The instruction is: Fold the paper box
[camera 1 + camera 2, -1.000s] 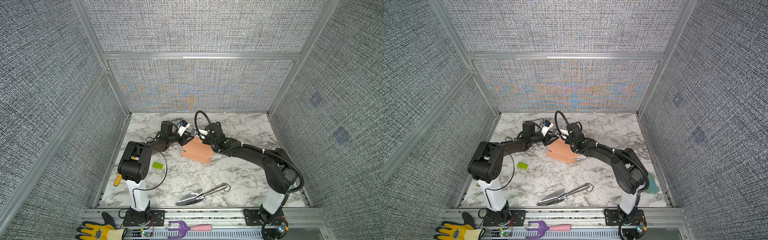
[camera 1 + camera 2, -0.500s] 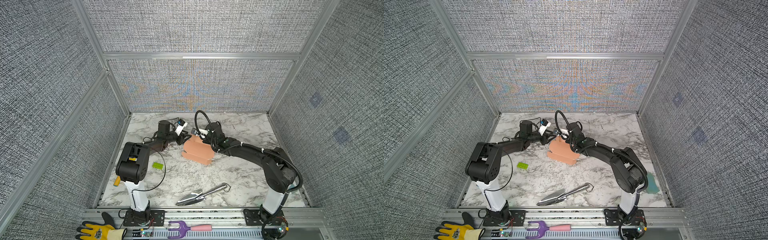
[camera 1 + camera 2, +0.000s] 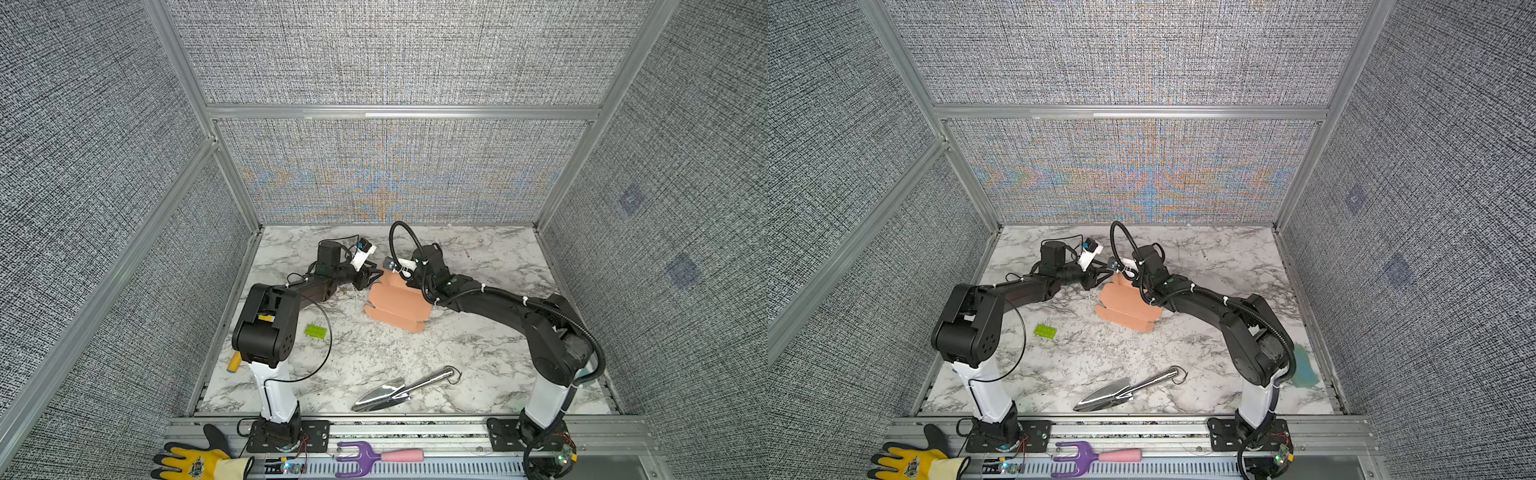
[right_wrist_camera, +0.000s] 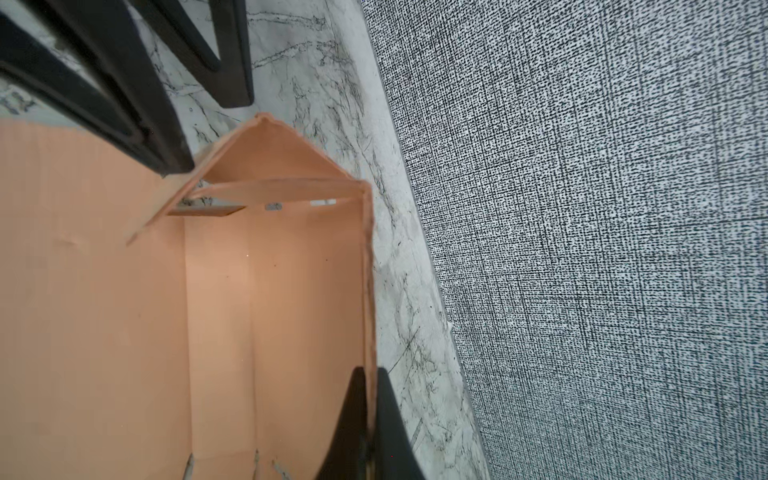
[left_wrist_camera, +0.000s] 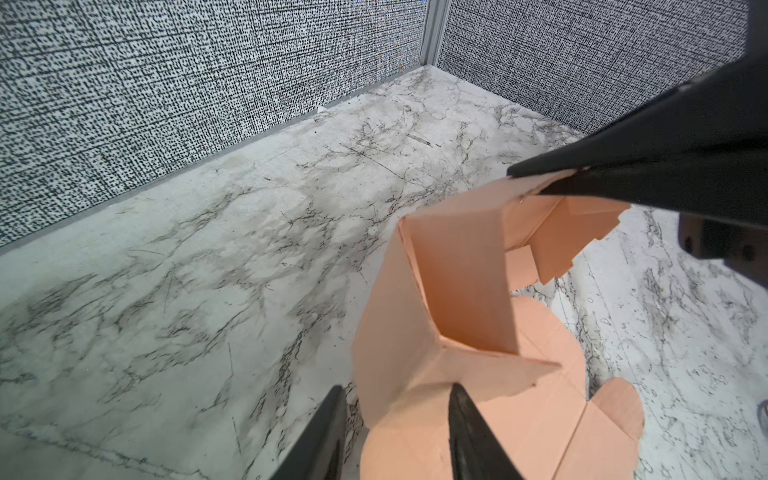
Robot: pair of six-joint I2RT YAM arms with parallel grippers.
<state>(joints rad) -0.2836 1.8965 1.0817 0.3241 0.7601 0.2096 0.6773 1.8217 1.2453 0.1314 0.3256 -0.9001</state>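
Pinches a raised wall of the paper box (image 3: pixel 395 303) tight in the right gripper (image 4: pixel 370 376) — back middle of the table (image 3: pixel 374 361), long side running arm to arm — with the left gripper (image 5: pixel 395 390) spread open around the end flap, not squeezing, likely best placed to fold it.

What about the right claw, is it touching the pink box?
Touching. The right wrist view shows the right gripper shut on the paper box, pinching its wall.
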